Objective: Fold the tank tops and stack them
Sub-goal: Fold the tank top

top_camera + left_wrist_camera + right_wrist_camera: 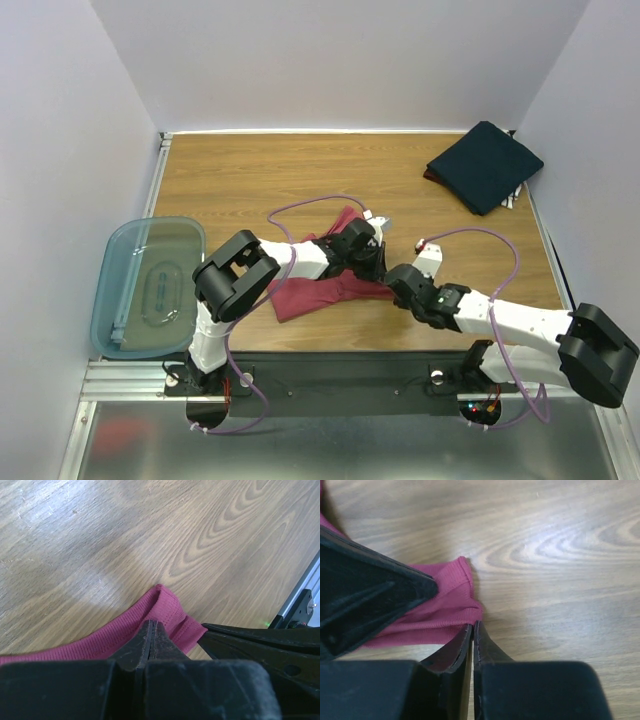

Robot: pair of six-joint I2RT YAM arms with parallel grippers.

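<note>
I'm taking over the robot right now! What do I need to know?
Left gripper: fingers shut on an edge of the maroon tank top.
Right gripper: fingers shut on the same top's edge, close beside the left one.
Navy tank top: folded, at the far right corner of the table.
Done: navy one folded.
Left: finish folding the maroon one, then stack it with the navy one.
</note>
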